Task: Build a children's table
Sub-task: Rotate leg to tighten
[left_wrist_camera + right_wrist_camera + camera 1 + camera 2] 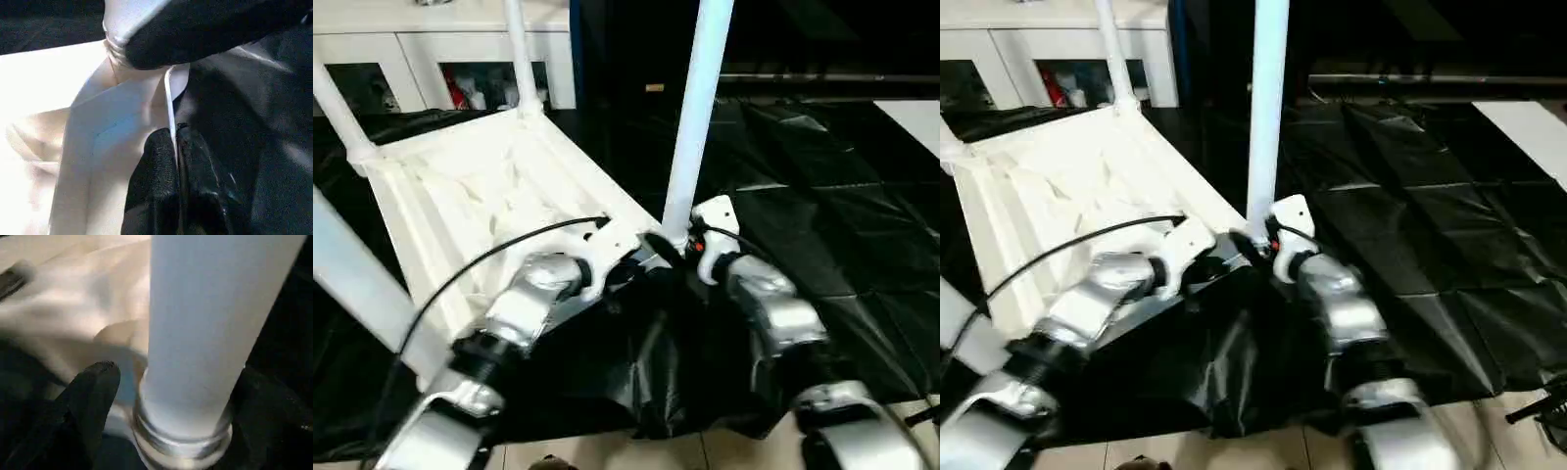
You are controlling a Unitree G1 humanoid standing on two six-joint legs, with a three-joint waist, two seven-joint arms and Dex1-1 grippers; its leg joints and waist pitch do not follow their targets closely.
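The children's table lies upside down on the black-draped surface, its white ribbed underside [480,196] facing up. Several white legs stand in its corner sockets. The nearest leg [695,117] rises from the near right corner. My left gripper [174,134] is shut on the thin rim of the top just beside that corner. My right gripper [668,245] stands open around the base of this leg. One black finger [93,391] shows beside the leg's ringed foot [181,440], with a small gap between them. Its other finger is on the other side of the leg.
Other legs rise at the far corner [521,59], the left corner [337,108] and close at the left [362,284]. A white cabinet [440,39] stands behind the table. The black drape [822,225] spreads to the right, with a white sheet [915,117] at its far edge. Floor tiles show in front.
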